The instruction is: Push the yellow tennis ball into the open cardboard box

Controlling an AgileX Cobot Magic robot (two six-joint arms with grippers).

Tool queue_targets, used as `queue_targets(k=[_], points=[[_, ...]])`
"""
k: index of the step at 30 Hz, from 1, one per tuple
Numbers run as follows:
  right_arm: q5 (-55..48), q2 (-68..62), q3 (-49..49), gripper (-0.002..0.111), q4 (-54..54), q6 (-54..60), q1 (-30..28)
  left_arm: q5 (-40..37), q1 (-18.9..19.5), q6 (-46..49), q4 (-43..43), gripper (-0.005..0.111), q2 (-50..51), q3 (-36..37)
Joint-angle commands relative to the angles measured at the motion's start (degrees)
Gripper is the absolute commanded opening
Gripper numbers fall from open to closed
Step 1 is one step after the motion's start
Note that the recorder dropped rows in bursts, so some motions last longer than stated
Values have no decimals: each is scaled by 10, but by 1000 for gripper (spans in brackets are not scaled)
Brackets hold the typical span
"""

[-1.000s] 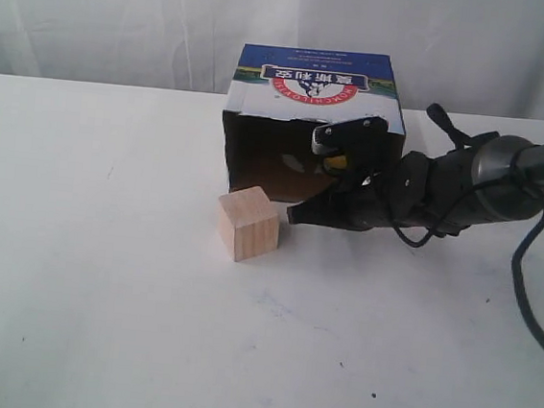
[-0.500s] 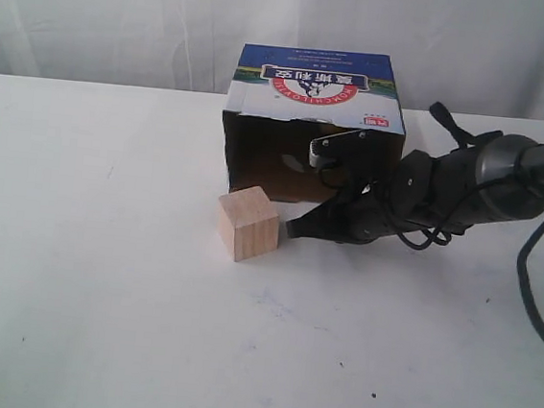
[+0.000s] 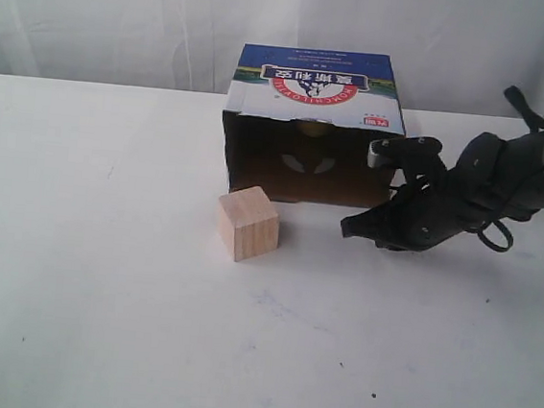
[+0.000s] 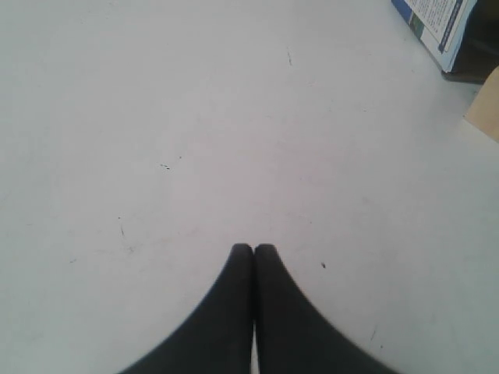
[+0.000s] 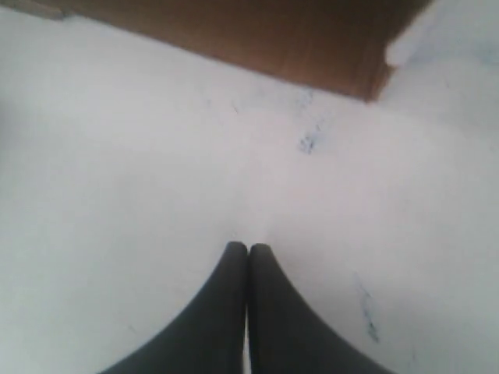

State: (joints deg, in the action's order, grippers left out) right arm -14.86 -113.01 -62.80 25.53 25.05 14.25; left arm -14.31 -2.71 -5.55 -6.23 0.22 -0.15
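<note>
The open cardboard box lies on its side at the back of the table, its dark opening facing the front. Only a sliver of the yellow tennis ball shows, deep inside, just under the opening's upper edge. My right gripper is shut and empty, low over the table in front of the box's right corner, apart from it. In the right wrist view the shut tips point at the box's brown wall. My left gripper is shut over bare table and is out of the exterior view.
A pale wooden cube stands on the white table just in front of the box's left corner. The left wrist view catches the box's printed corner and the cube's edge. White curtains hang behind.
My right gripper has drawn back to the right, away from the box's opening. The ball, earlier beside the gripper at the opening, now sits deeper inside the box.
</note>
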Motion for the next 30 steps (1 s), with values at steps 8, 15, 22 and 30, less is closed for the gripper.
queue_targets(k=[8,15,22,30], points=[[-215,64,3,0,-188,-89,-62,-3,-3,-4,-3,0,-2,2],[-291,189,3,0,-413,-316,-119,-3,-3,-4,-3,0,-2,2],[-162,360,70,0,-414,-378,-176,-3,-3,-4,-3,0,-2,2],[-12,588,213,0,-421,-407,-188,-3,-3,-4,-3,0,-2,2]])
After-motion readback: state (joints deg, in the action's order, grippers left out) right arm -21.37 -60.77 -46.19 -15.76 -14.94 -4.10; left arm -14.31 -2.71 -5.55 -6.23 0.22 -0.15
